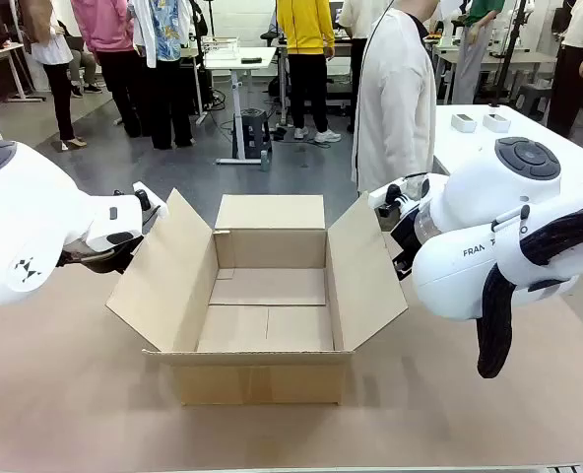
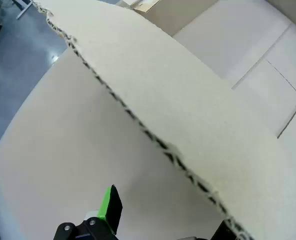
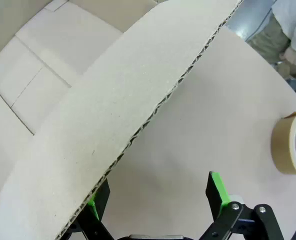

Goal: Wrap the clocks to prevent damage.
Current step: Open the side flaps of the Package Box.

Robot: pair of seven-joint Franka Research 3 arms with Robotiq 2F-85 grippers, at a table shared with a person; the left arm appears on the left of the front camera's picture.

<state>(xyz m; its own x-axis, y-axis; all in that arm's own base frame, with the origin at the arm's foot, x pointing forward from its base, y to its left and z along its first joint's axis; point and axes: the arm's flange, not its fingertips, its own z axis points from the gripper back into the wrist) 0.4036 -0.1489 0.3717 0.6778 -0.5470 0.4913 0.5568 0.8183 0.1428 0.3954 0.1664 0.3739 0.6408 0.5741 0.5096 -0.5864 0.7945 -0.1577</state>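
Tan tabletop under open cardboard box, grey workshop floor beyond

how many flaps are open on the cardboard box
4: left flap and right flap splayed outward, far flap upright at the back, near flap folded down in front. None look hidden.

The tan tabletop carries an open cardboard box at its middle, close to the robot-side edge, flaps spread outward. A roll of brown tape rests on the tabletop past the box's right flap.
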